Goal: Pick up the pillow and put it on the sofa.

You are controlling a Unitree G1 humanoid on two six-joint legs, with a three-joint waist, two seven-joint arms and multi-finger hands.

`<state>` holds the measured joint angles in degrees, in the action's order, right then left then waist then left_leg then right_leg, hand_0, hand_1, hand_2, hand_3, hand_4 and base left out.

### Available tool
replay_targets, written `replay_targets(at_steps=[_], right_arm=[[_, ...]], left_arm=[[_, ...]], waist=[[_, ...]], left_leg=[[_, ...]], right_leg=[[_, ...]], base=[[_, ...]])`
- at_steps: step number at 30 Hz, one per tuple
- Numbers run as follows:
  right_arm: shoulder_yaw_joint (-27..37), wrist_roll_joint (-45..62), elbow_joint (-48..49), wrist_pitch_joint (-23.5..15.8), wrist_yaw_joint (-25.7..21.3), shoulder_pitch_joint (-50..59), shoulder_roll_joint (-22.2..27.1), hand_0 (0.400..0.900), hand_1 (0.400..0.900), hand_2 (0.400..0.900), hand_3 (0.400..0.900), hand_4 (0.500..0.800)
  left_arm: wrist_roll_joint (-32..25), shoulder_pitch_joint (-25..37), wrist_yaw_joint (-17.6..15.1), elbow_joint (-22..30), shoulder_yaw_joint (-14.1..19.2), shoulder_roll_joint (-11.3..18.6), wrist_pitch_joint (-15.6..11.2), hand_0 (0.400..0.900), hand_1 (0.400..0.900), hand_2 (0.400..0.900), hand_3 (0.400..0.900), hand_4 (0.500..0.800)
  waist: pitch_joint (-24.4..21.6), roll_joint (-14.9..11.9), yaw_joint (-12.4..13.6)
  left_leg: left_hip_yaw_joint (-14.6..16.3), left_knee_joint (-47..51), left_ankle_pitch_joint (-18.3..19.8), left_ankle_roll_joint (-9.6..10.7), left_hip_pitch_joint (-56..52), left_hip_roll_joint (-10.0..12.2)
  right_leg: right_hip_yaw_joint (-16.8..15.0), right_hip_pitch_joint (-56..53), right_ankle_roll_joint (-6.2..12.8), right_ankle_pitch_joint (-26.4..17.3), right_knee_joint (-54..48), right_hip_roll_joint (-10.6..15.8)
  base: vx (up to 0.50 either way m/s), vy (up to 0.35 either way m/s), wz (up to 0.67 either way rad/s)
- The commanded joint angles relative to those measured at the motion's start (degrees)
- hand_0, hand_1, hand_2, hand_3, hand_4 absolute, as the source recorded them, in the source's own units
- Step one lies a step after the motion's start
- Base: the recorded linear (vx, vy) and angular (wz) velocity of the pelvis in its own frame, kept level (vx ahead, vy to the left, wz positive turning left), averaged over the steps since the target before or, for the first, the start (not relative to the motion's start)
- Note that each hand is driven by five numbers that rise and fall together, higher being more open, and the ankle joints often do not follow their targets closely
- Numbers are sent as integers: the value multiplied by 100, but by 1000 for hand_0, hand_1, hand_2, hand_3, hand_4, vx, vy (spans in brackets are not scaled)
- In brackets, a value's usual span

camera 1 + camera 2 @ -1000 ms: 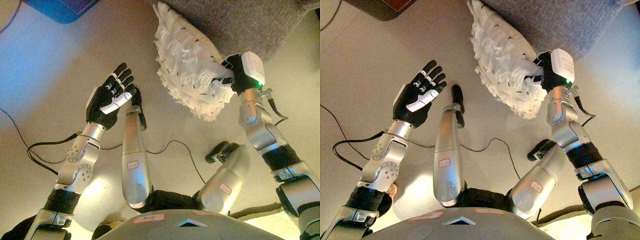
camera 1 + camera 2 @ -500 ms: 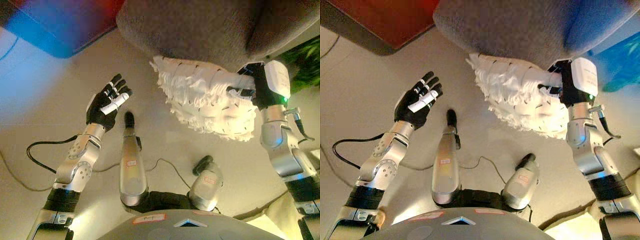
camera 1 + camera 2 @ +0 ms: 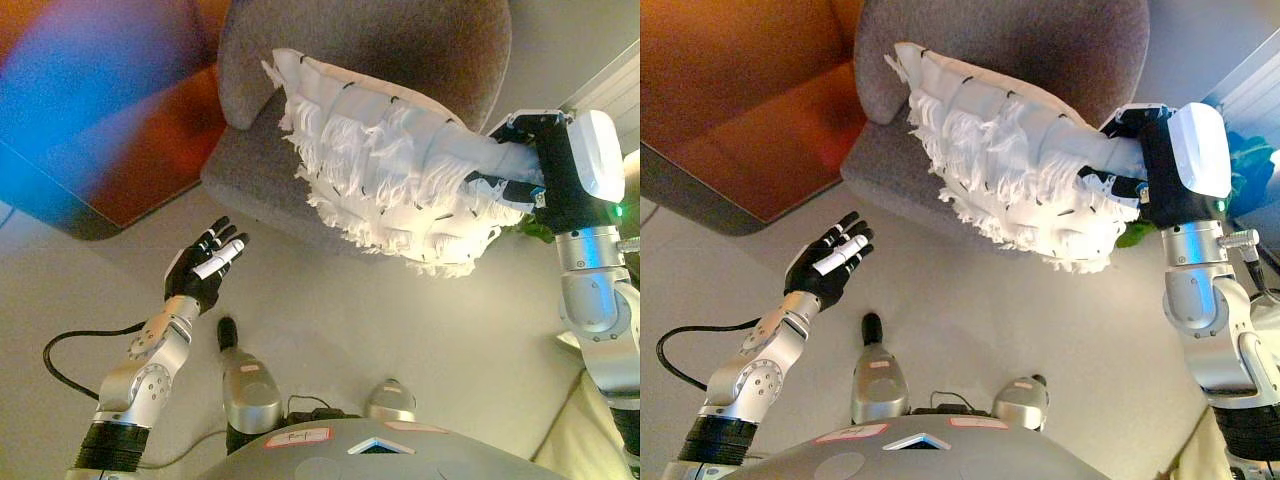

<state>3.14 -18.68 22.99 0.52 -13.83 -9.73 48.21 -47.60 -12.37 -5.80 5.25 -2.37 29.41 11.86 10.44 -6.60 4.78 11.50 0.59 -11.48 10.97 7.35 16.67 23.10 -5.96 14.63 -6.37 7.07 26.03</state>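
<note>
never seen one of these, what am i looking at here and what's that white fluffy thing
You are looking down through a humanoid robot's own eyes. The two pictures come from a stereo camera on its head, so they show the same scene from spots slightly apart. The silver arms with dark hands are the robot's.

The white fluffy thing is a fringed pillow. The right hand grips it at one end and holds it up in the air, in front of a grey sofa. It does not look set down yet.

The left hand is open, palm up, holding nothing, over the pale floor. A brown piece of furniture stands to the left of the sofa.
</note>
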Motion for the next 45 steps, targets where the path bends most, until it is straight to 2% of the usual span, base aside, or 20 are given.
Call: replay_targets(at_steps=[1, 5, 6, 7, 8, 10, 13, 22, 25, 29, 30, 32, 34, 36, 39, 42, 45], right_arm=[[986, 359, 214, -328, -292, 957, 354, 400, 400, 400, 400, 500], [1007, 338, -2, -276, -215, 1127, 495, 400, 400, 400, 400, 500], [1025, 415, -275, -174, -162, 1269, 656, 400, 400, 400, 400, 500], [1013, 413, -296, -169, -163, 1286, 664, 400, 400, 400, 400, 500], [974, 473, -561, -96, -125, 1373, 764, 400, 400, 400, 400, 500], [828, 491, -910, 34, -167, 1564, 932, 400, 400, 400, 400, 500], [446, 649, -1605, 266, -218, 2095, 1211, 400, 400, 400, 400, 500], [-724, 694, -3703, 448, -196, 3743, 1829, 400, 400, 400, 400, 500], [-1262, 873, -4455, 495, -203, 4401, 2140, 400, 400, 400, 400, 500], [-2211, 1123, -5709, 811, 5, 5605, 2410, 400, 400, 400, 400, 500], [-2604, 1201, -6060, 1059, 269, 6015, 2434, 900, 900, 900, 900, 800], [-3390, 1340, -6605, 1521, 443, 6875, 2428, 900, 900, 900, 900, 800], [-3717, 1560, -6885, 1724, 353, 7323, 2361, 900, 900, 900, 900, 800], [-3808, 1470, -7359, 1778, 130, 7866, 2167, 900, 900, 900, 900, 800], [-4047, 1214, -7518, 1762, -185, 8189, 2131, 900, 900, 900, 900, 800], [-4119, 1274, -7329, 1912, -509, 8187, 2099, 900, 900, 900, 900, 800], [-3804, 1549, -7106, 1870, -740, 7871, 2038, 900, 900, 900, 900, 800]], left_arm=[[-121, 431, 202, 471, 96, -154, -231, 900, 900, 900, 900, 800], [6, 411, 448, 479, 98, -85, -222, 900, 900, 900, 900, 800], [148, 319, 773, 610, 135, 32, -254, 900, 900, 900, 900, 800], [158, 312, 796, 619, 142, 37, -256, 900, 900, 900, 900, 800], [183, 256, 1033, 710, 175, 141, -253, 900, 900, 900, 900, 800], [126, 206, 1196, 789, 195, 270, -235, 900, 900, 900, 900, 800], [1, 194, 1358, 828, 221, 486, -212, 900, 900, 900, 900, 800], [-16, 53, 1705, 976, 378, 825, -187, 900, 900, 900, 900, 800], [-5, 46, 1760, 971, 416, 969, -134, 900, 900, 900, 900, 800], [42, 138, 1897, 919, 433, 1211, -74, 900, 900, 900, 900, 800], [61, 167, 1949, 897, 448, 1265, -58, 900, 900, 900, 900, 800], [54, 229, 2053, 881, 521, 1398, -6, 900, 900, 900, 900, 800], [50, 214, 2071, 909, 580, 1406, 21, 900, 900, 900, 900, 800], [11, 187, 2060, 971, 620, 1399, 66, 900, 900, 900, 900, 800], [4, 174, 2144, 996, 709, 1451, 150, 900, 900, 900, 900, 800], [-5, 115, 2170, 1014, 695, 1432, 151, 900, 900, 900, 900, 800], [-48, 60, 2084, 1048, 632, 1392, 124, 900, 900, 900, 900, 800]], waist=[[-355, 166, 70], [-416, 149, 163], [-440, 100, 297], [-441, 97, 296], [-447, 56, 399], [-442, 15, 502], [-427, -47, 661], [-372, -172, 1149], [-337, -232, 1332], [-266, -344, 1672], [-247, -363, 1744], [-191, -397, 1903], [-171, -379, 1945], [-152, -347, 2049], [-106, -374, 2153], [-140, -372, 2119], [-241, -348, 2014]], left_leg=[[433, 100, 486, -74, -916, 268], [454, 278, 393, -39, -946, 276], [399, 295, 394, -39, -905, 261], [393, 295, 395, -40, -901, 260], [359, 302, 394, -30, -871, 269], [305, 312, 393, -27, -838, 272], [210, 326, 392, -21, -790, 270], [-179, 354, 440, 26, -653, 264], [-308, 356, 434, 32, -583, 260], [-537, 362, 423, 54, -422, 252], [-588, 357, 416, 63, -382, 256], [-708, 362, 395, 82, -294, 266], [-758, 365, 382, 80, -273, 261], [-855, 366, 392, 79, -202, 224], [-955, 373, 393, 77, -119, 230], [-935, 381, 387, 56, -140, 251], [-863, 381, 407, 34, -237, 270]], right_leg=[[239, 273, 37, -636, -263, -154], [415, 165, 37, -682, -335, -146], [522, 111, 37, -709, -368, -141], [529, 108, 37, -712, -370, -140], [613, 81, 37, -751, -390, -125], [716, 47, 37, -794, -425, -120], [857, -11, 37, -862, -495, -129], [1133, -219, 37, -802, -576, -219], [1229, -285, 37, -822, -634, -263], [1353, -340, 37, -829, -725, -336], [1370, -362, 37, -817, -770, -359], [1445, -399, 37, -825, -854, -405], [1481, -432, 37, -827, -893, -427], [1486, -481, 37, -767, -970, -467], [1480, -507, 37, -769, -1015, -508], [1475, -542, 37, -753, -1035, -539], [1420, -589, 37, -735, -1053, -537]], base=[[58, -19, 22], [56, -32, 26], [59, -55, 29], [86, -108, 41], [55, -86, 25], [70, -110, 28], [61, -100, 19], [82, -76, 15], [74, -103, 18], [59, -129, 16], [57, -172, 15], [40, -140, 8], [62, -51, 3], [56, -31, 2], [12, -60, -2], [27, -12, -9], [49, 31, -16]])
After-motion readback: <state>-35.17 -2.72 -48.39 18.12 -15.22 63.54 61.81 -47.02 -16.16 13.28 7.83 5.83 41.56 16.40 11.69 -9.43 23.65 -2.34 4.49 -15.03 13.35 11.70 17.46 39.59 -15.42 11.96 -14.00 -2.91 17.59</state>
